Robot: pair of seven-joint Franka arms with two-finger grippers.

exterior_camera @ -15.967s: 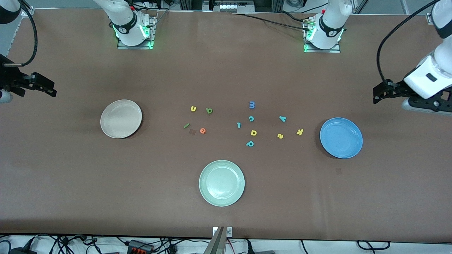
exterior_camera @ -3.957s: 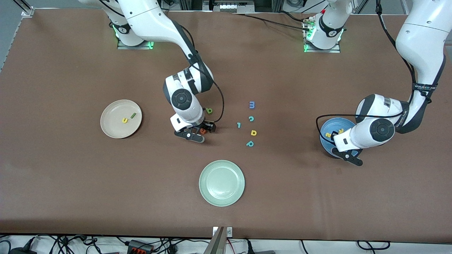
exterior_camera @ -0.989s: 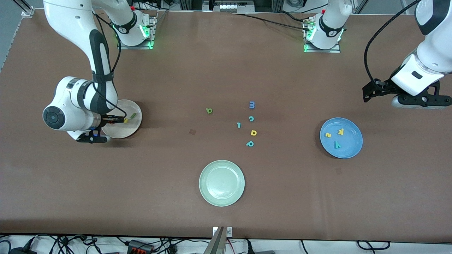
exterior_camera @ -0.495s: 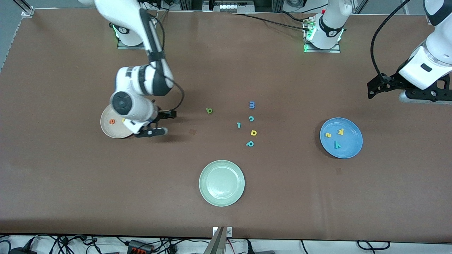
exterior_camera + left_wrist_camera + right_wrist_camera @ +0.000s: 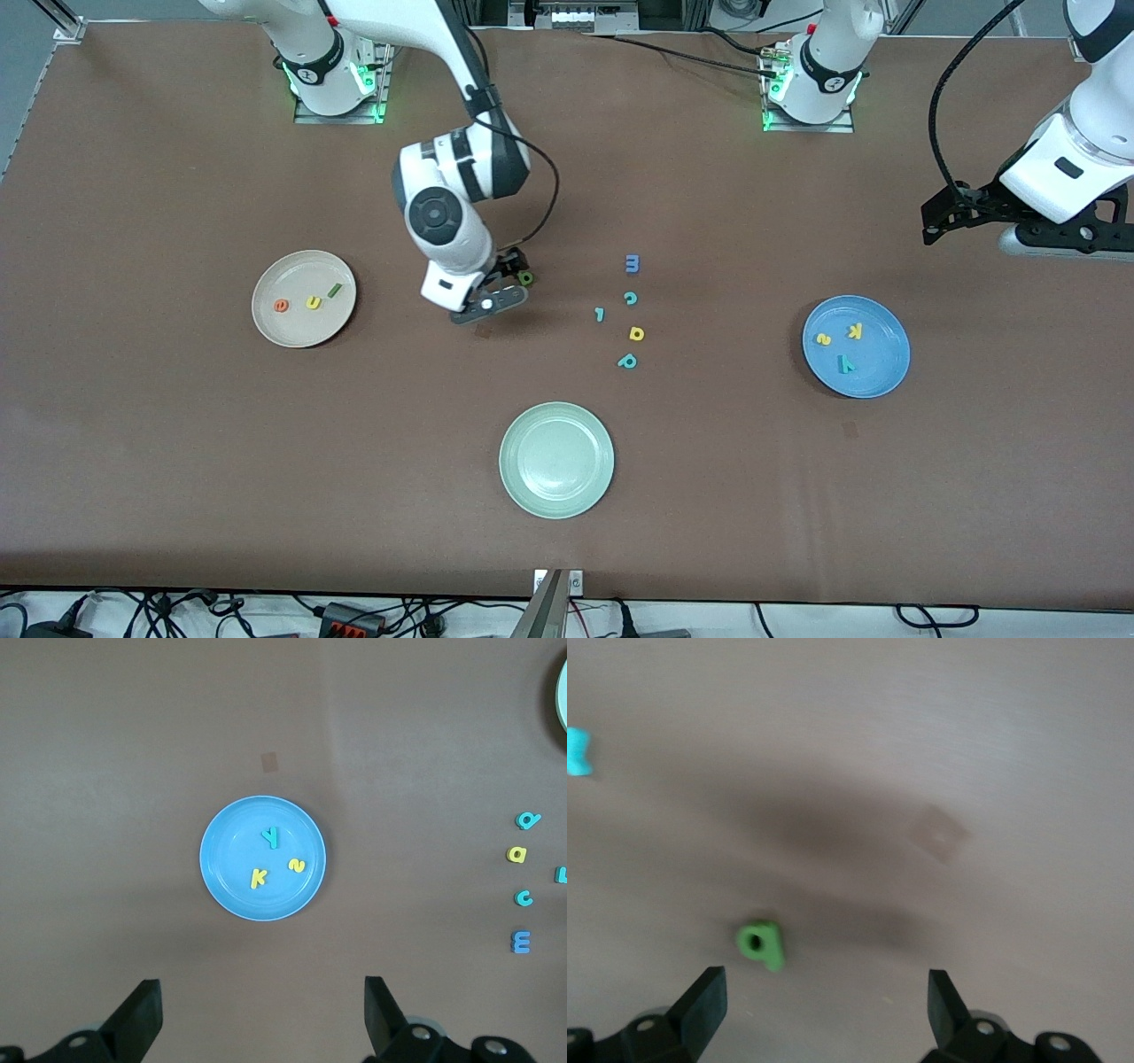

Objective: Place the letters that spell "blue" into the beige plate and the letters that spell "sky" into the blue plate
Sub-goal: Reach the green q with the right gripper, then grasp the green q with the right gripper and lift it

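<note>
Front view first: brown matte table (image 5: 177,461), looks like a smooth cloth-ish cover. The beige plate (image 5: 275,333), round and plain, sits toward the right arm's end with three of the small chunky letters in it: orange "e" (image 5: 282,306), yellow "u" (image 5: 313,303) and the dark green bar "l" (image 5: 335,290). The green "b" (image 5: 526,277) lies on the table near the middle, with the right gripper (image 5: 507,282) just above it, fingers apart, nothing held. The blue plate (image 5: 877,377), glossy and round, holds yellow "s" (image 5: 824,338), yellow "k" (image 5: 855,331) and teal "y" (image 5: 846,362). A loose cluster lies between the plates: blue "m" (image 5: 632,263), teal "c" (image 5: 630,299), teal hooked piece (image 5: 600,314), yellow "a" (image 5: 636,333), teal "p" (image 5: 627,361). The pale green plate (image 5: 523,496) with faint ridged rings sits nearest the camera. The left gripper (image 5: 927,232) waits up over the table's left-arm end.

Left wrist view: black fingers (image 5: 140,1020) wide apart, empty, looking straight down at the blue plate.

Right wrist view: blurry, fingers (image 5: 704,1003) spread, the "b" lies on the table between and ahead of them, untouched.
</note>
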